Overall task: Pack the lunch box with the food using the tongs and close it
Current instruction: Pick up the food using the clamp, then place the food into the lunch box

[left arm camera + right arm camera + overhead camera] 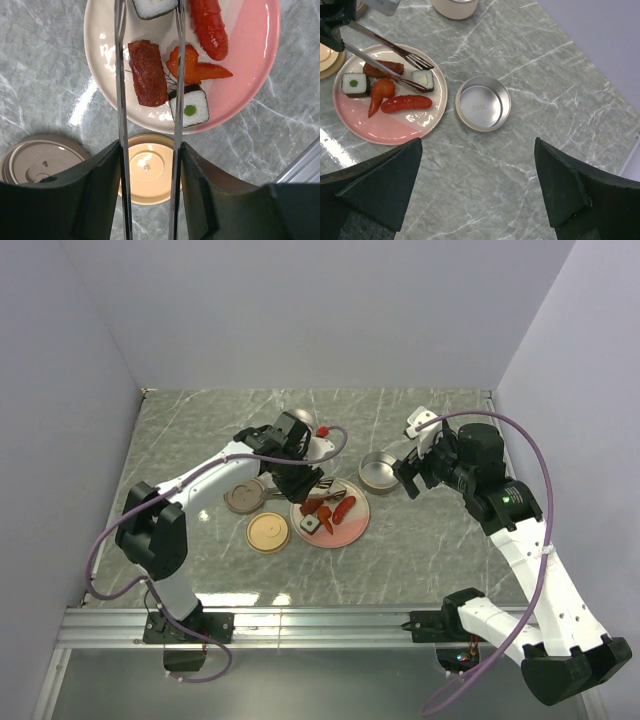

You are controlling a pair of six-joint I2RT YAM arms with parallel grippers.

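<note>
Five food pieces lie on the plate; the lunch box sits at its 3 o'clock in the right wrist view. My right gripper hangs spread, empty. My left gripper pinches the tongs, which straddle the dark sausage. I should centre it, squeeze evenly and lift straight. Tong tips are cut off in the left wrist view, so their height is unclear.

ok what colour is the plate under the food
The plate is cream on one half, pink on the other; clearest in the right wrist view.
</note>
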